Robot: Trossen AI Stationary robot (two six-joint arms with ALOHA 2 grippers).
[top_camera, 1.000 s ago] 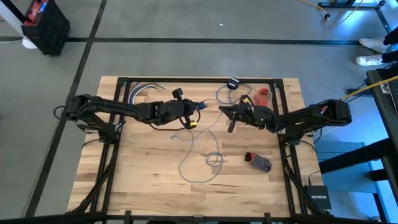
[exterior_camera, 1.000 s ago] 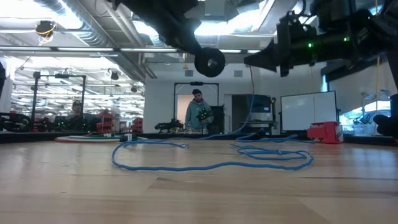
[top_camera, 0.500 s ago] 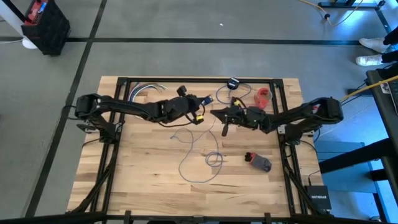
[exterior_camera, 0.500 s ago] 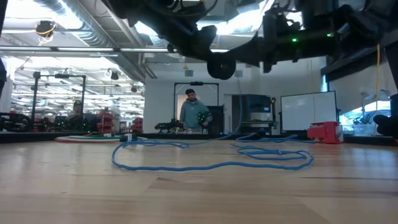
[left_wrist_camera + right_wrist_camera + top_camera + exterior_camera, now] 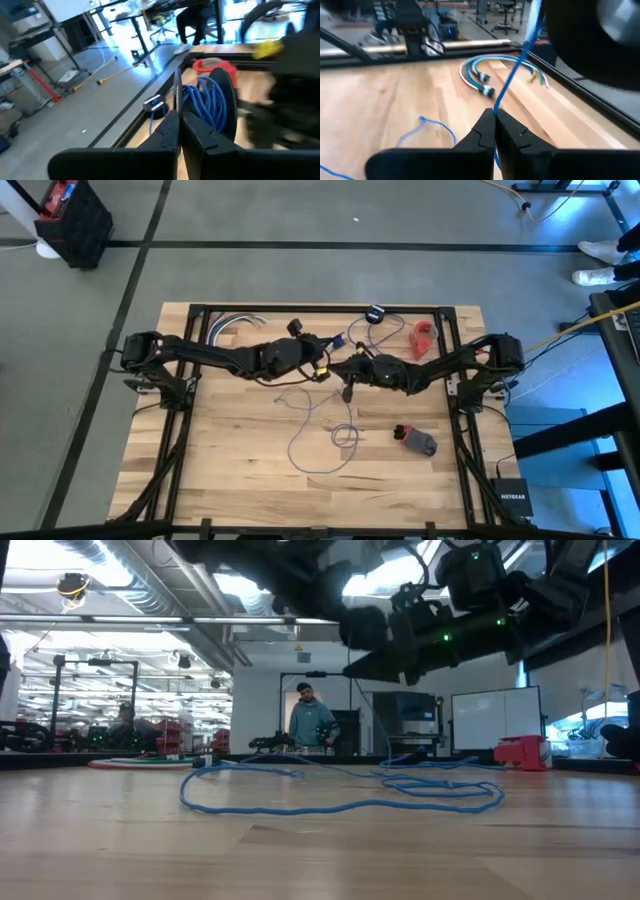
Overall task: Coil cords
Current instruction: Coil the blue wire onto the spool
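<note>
Left hand holds the black spool of blue cord, right hand pinches the cord [image 5: 318, 442] tight. They've closed in at upper centre since a second ago.

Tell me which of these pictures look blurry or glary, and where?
Left wrist view: the dark arm at the right edge is smeared, and windows behind glare pale blue. Right wrist view: a big dark shape up close is out of focus, while the cord stays sharp. Low view: ceiling lights glare.
</note>
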